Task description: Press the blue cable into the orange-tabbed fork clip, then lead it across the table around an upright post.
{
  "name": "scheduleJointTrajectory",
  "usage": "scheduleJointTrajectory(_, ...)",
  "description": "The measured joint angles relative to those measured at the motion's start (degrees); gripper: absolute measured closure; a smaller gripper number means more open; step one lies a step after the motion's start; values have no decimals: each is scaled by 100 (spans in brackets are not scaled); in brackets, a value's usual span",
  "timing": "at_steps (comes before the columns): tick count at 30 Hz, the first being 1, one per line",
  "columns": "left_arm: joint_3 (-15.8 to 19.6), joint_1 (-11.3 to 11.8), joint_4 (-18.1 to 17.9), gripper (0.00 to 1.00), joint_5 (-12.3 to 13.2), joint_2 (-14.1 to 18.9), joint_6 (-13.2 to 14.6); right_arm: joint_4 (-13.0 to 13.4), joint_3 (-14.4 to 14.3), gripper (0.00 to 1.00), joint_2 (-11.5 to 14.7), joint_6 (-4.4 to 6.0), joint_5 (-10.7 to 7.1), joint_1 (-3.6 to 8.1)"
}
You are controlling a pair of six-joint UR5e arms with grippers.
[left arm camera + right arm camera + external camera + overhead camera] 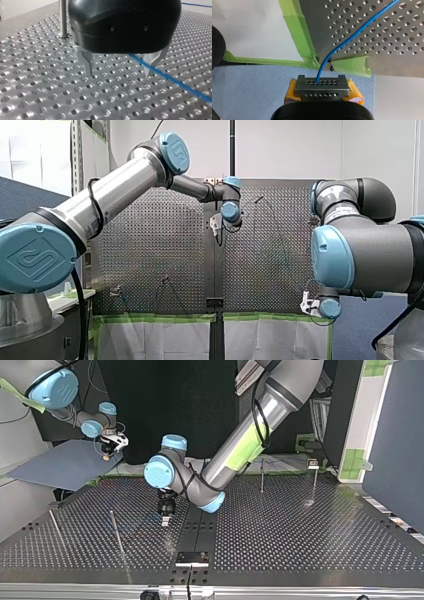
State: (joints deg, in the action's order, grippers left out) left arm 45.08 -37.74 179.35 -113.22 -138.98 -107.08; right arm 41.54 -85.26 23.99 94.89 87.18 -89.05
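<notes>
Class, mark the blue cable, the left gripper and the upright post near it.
blue cable [175, 80]: left wrist view, the stretch beside the fingers.
left gripper [118, 74]: left wrist view, midway between its fingertips.
upright post [63, 17]: left wrist view, its shaft.

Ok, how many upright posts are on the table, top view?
4: one post at far left, one beside it, two at back right; my left arm may hide others.

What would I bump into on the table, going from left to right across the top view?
Thin post → second thin post → my left gripper → black plate → upright post → clip-topped post.
</notes>
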Motion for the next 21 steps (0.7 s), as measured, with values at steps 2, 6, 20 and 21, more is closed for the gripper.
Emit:
scheduleJointTrajectory(2, 91, 52, -48, 0, 89, 38, -115, -25, 1, 100, 1, 1, 1, -1)
scheduleJointTrajectory(6, 268, 179, -201, 0, 263, 173, -304, -44, 2, 100, 0, -5, 1, -8)
scheduleJointTrajectory(20, 914, 137, -839, 0, 681, 584, -951, -48, 4, 100, -1, -13, -5, -58)
scheduleJointTrajectory(21, 953, 120, -877, 0, 704, 584, -991, -48, 4, 100, -1, -13, -5, -61)
